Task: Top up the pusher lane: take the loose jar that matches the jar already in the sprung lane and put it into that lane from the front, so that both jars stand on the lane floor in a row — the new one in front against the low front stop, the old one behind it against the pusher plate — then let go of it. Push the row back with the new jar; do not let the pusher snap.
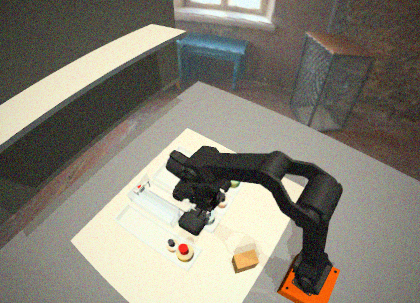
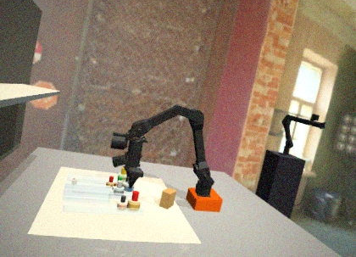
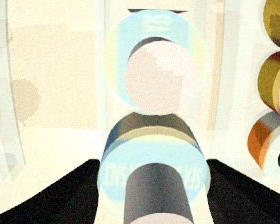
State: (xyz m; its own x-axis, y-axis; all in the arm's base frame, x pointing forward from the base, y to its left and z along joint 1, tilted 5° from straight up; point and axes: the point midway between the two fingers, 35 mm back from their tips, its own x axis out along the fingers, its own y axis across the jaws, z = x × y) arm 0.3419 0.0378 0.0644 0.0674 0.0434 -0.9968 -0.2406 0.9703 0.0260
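My gripper [image 3: 152, 169] is shut on a light-blue jar [image 3: 153, 172] [image 2: 130, 188] with a dark cap, labelled SEA SALT. A matching jar [image 3: 162, 75] with a pale cap top stands directly ahead of it in the sprung lane [image 1: 156, 207], between clear side walls. In the wrist view the two jars meet or overlap; whether they touch cannot be told. A thin dark edge [image 3: 136, 10], perhaps the pusher plate, shows behind the far jar. The front stop is hidden, and the height of the held jar's base above the lane floor cannot be judged.
A neighbouring clear lane holds a jar with a red cap [image 1: 183, 250] [image 2: 135, 197] and one with a black cap [image 1: 171, 243] [image 2: 123, 200]. Gold-sided jars [image 3: 271, 82] stand close on the wrist view's right. A wooden block [image 1: 245, 261] [image 2: 168, 198] sits near the arm's base.
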